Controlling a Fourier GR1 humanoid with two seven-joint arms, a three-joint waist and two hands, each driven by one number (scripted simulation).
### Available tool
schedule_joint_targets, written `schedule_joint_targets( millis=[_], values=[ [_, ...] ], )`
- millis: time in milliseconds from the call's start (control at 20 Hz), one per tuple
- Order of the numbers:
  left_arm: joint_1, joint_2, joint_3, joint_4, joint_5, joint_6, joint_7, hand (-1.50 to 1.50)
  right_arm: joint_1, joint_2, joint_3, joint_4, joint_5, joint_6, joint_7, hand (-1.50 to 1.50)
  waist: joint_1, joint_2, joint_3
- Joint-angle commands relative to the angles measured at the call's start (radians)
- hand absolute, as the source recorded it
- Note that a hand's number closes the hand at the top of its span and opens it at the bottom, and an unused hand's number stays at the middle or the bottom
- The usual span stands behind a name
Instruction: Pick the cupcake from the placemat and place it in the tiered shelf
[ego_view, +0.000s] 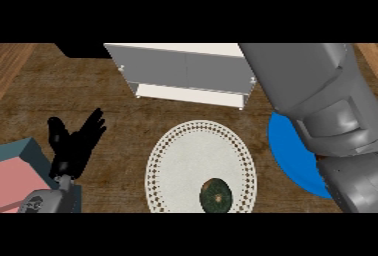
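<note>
The cupcake sits on the white placemat at the lower centre of the frame. The tiered shelf stands at the top centre. My left hand rests at the left, fingers spread wide and holding nothing. My right forearm fills the right side; its fingers are out of sight.

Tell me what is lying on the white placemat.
On the placemat sits only the cupcake, dark green from above, near its lower right edge. The rest shows bare lace; nothing covers it, though the grey right forearm hides part of the blue plate beside it.
</note>
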Motion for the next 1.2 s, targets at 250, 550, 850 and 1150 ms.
schedule_joint_targets(
  millis=[250,550,850,1150],
  values=[
    [0.050,-0.023,0.010,-0.016,0.002,0.032,0.040,0.00,0.021,-0.106,-0.058,-0.053,0.028,-0.163,0.013,-1.50,-0.017,-0.005,-0.009],
    [0.082,0.024,0.081,0.083,0.035,-0.037,-0.055,0.00,0.066,-0.201,-0.076,-0.131,0.080,-0.212,0.140,-1.50,-0.047,-0.012,-0.010],
    [0.080,-0.001,0.068,0.005,0.032,0.009,0.033,0.00,0.227,-0.284,-0.118,-0.385,0.013,-0.099,0.188,-1.50,-0.063,-0.020,-0.008],
    [0.084,0.011,0.083,0.045,0.030,-0.023,-0.008,0.00,0.409,-0.371,-0.124,-0.677,-0.064,0.066,0.259,-1.50,-0.059,-0.015,-0.009]
  ],
)
